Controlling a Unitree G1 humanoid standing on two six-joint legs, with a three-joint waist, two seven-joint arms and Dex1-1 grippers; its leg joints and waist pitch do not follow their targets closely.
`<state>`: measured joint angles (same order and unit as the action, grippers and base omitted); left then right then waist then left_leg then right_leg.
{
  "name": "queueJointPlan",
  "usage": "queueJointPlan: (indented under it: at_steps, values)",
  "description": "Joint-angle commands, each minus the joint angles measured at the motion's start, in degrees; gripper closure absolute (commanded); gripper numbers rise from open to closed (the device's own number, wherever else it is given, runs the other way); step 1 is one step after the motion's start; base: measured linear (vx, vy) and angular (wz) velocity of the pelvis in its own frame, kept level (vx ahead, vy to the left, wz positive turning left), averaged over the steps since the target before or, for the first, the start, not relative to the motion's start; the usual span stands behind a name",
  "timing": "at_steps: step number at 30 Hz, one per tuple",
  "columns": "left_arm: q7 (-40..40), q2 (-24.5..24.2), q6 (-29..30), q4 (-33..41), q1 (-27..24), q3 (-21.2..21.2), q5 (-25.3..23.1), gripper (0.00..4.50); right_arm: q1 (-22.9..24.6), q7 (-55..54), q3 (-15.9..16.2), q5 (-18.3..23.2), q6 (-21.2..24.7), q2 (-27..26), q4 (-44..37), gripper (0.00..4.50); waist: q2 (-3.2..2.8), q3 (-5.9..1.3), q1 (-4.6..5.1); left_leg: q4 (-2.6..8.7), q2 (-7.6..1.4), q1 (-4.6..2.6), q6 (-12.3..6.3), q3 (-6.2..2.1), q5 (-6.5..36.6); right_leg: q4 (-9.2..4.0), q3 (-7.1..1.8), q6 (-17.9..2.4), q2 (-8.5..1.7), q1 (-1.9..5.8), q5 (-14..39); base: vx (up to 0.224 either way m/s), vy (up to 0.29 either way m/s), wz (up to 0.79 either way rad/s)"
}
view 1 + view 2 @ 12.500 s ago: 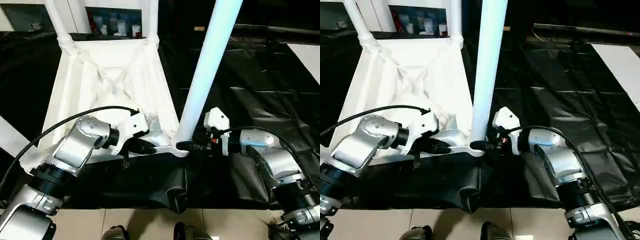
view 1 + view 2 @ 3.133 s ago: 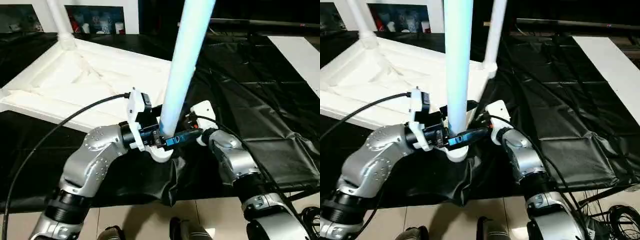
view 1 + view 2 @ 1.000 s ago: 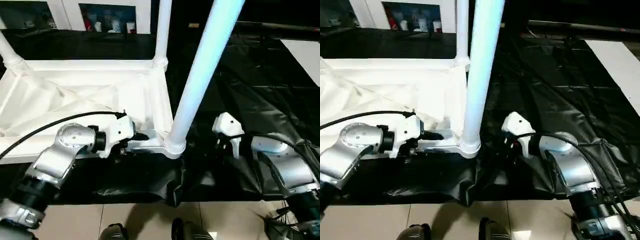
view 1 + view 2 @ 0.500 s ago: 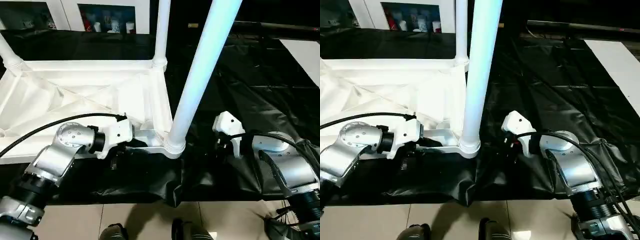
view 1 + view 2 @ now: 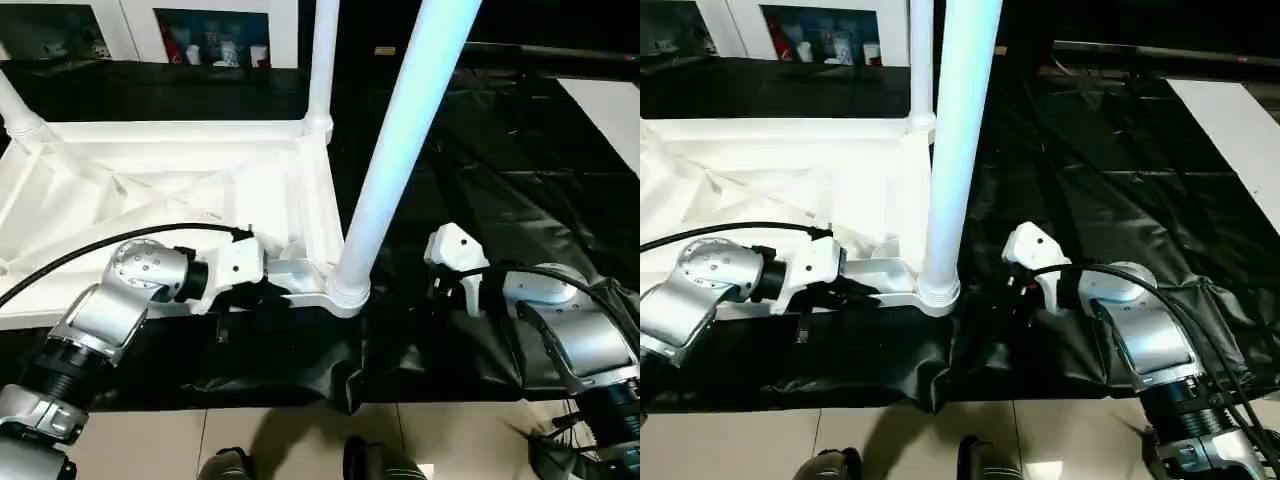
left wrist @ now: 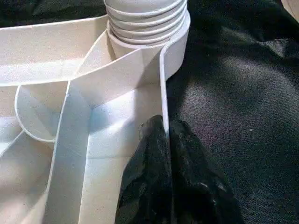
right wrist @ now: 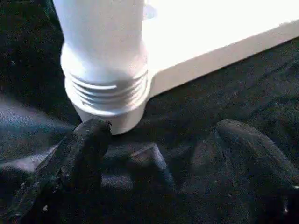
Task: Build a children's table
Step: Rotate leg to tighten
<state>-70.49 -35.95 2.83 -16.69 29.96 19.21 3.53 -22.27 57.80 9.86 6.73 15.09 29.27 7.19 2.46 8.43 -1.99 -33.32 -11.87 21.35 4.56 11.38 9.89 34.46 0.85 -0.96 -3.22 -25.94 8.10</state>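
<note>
Table top [image 5: 170, 190] lies upside down on the black sheet [image 5: 520, 170], ribbed underside up, legs standing up from the corner sockets: far legs [image 5: 322, 60] at the back, near leg [image 5: 400, 150] rising from the near right socket [image 5: 345, 290]. Left gripper [image 6: 166, 135] is pinched onto the thin rim wall of the table top just beside that socket, one finger [image 6: 145, 158] inside the wall, the other outside. Right gripper [image 7: 159, 154] sits low on the sheet just to the right of the socket, spread wide, holding nothing, one finger [image 7: 88, 140] near the socket base; contact not clear. Handling guess: hollow moulded plastic, light but bulky, stiff through the ribs, smooth and slippery on the round leg. Best holds are likely the rim wall or ribs for the top, and low on the leg near the threaded collar [image 7: 110, 91], where a wide grip can wrap it. Long leg gives leverage, so it may tip the top if pushed high.
</note>
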Motion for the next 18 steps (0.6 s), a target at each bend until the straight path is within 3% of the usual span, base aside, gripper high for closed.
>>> queueJointPlan:
  at_steps: [1,4,10,15,18]
  values:
    - [-0.55,-0.79,-0.09,-0.89,-1.14,2.18,-2.18,4.48,1.03,1.41,-1.41,3.36,2.02,-0.28,-2.64,0.29,-0.71,-4.78,-0.42,3.46,-0.76,-0.72,-2.3,-0.35,11.49,-3.32,-1.89,-13.02,-2.88,3.98,11.75,0.0,0.0,0.0]
    - [1.32,1.14,1.21,0.61,-2.23,2.89,-2.67,4.5,2.58,3.96,-1.5,6.24,4.38,0.1,-5.09,0.13,-0.71,-4.83,-0.57,3.43,-0.95,-0.79,-2.74,-0.36,11.43,-3.27,-1.89,-13.35,-2.96,3.96,11.1,0.0,0.0,0.0]
    - [6.15,7.01,2.29,-0.04,-2.59,4.37,-4.22,4.5,2.79,1.37,0.96,3.18,2.19,-1.87,-3.95,0.05,-0.64,-4.57,-1.06,3.55,-0.97,-1.09,-1.68,-0.38,14.6,-4.27,-1.93,-10.98,-3.15,3.35,19.85,0.0,0.0,0.0]
    - [6.44,7.87,2.34,0.0,-2.04,4.66,-4.3,4.5,1.24,-2.14,1.82,2.32,2.43,-4.28,-1.43,0.05,-0.72,-4.41,-1.28,3.84,-0.85,-1.32,-0.97,-0.66,17.0,-4.93,-1.93,-8.57,-3.37,3.11,26.2,0.0,0.0,0.0]
    - [6.42,7.76,2.31,-0.14,-1.78,4.6,-4.49,4.5,0.69,-2.85,2.21,1.87,2.59,-4.88,-0.53,0.05,-0.75,-4.59,-1.27,3.9,-0.83,-0.97,-1.03,-0.71,15.43,-4.62,-1.9,-8.66,-3.25,3.29,23.43,0.0,0.0,0.0]
